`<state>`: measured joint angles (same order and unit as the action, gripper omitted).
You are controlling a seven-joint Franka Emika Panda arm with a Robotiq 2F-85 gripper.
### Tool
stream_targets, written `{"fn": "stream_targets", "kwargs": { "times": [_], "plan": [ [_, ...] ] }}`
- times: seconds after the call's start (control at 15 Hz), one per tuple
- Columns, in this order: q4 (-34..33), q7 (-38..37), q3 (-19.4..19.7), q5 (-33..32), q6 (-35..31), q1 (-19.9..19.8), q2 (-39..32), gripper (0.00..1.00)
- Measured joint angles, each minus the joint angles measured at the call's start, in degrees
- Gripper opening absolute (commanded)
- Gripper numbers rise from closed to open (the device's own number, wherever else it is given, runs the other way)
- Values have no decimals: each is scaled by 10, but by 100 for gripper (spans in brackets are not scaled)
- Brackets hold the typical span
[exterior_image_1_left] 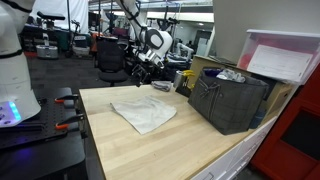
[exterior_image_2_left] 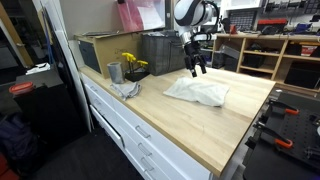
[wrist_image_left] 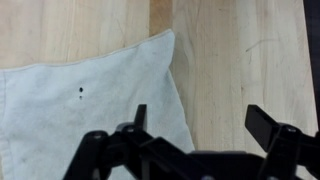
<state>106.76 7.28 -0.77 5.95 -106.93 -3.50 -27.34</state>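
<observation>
Wrist view looks straight down on the gripper (wrist_image_left: pixel 200 128), whose two black fingers (wrist_image_left: pixel 140 116) stand wide apart with nothing between them. One finger hangs over the white cloth (wrist_image_left: pixel 90 100), the other over bare wood of the table (wrist_image_left: pixel 240 50). The cloth's hemmed edge runs under the gap, closer to the finger on the cloth side. A small dark spot (wrist_image_left: pixel 79 95) marks the fabric.

In both exterior views the cloth lies loosely rumpled near the middle of the table top, and the gripper (exterior_image_2_left: pixel 196 68) hangs above its far side, seemingly clear of it. Bare wood (exterior_image_2_left: pixel 200 130) lies open around the cloth out to the table's front edge.

A dark grey fabric bag (exterior_image_1_left: pixel 228 100) stands on the table beside the cloth, apart from it, and closes off that side. A metal cup (exterior_image_2_left: pixel 114 72) and yellow-handled tools (exterior_image_2_left: pixel 132 62) sit at a corner, well away from the gripper. White drawers (exterior_image_2_left: pixel 130 130) run below the top. Behind it is a workshop room with shelves (exterior_image_2_left: pixel 270 50) and other benches.
</observation>
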Motion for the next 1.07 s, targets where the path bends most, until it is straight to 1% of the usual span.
{"fn": "stream_targets", "kwargs": {
  "times": [0.73, 0.87, 1.07],
  "plan": [
    [3, 1, 0, 0, 0, 2, -6, 100],
    [-7, 4, -1, -12, -10, 6, -18, 100],
    [-53, 10, -5, -18, -49, 15, -63, 100]
  ]
}}
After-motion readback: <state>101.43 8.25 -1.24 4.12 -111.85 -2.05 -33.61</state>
